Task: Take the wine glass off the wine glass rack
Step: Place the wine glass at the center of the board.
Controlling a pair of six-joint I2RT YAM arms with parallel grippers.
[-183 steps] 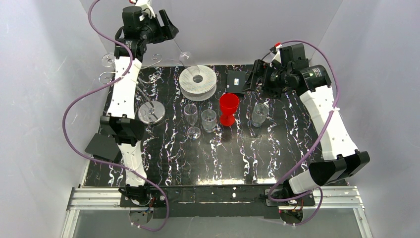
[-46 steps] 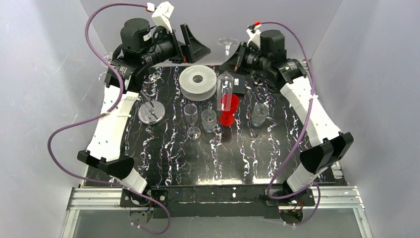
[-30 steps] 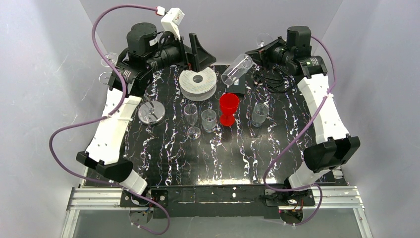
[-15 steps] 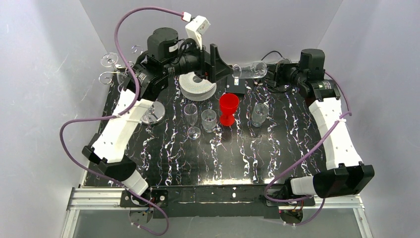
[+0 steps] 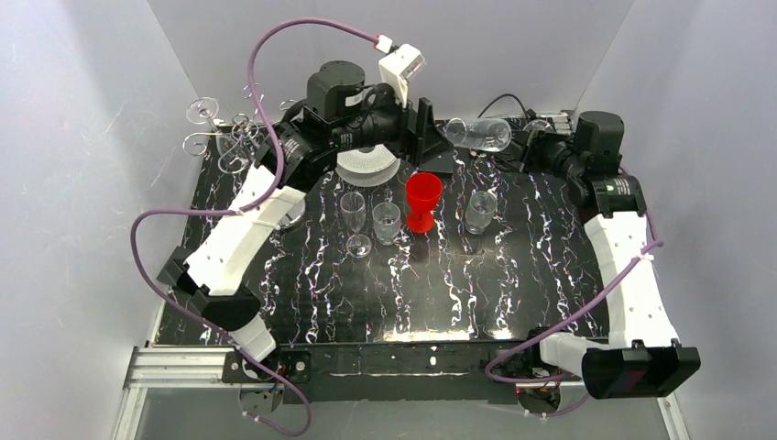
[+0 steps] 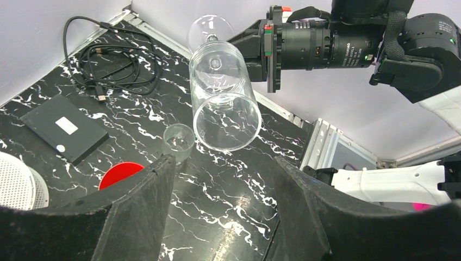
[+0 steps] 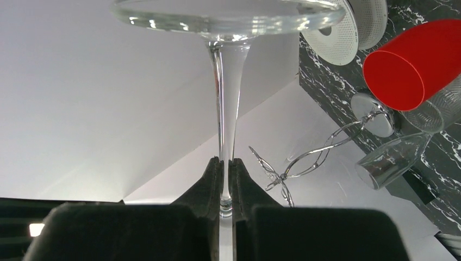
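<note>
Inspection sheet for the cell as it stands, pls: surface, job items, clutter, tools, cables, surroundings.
Surface: black marbled tabletop, no spills seen.
Job's things: wine glass is off the wire rack, held on its side in the air.
Clutter: red cup, white spool, clear flute, small clear glass, another clear glass, black flat box.
Tools: right tool shut on the glass stem; left tool open, empty, facing the glass's mouth.
Cables: loose black cable coiled at the far edge; purple arm cables.
Surroundings: pale enclosure walls; metal frame rails and grey floor at the front edge.
</note>
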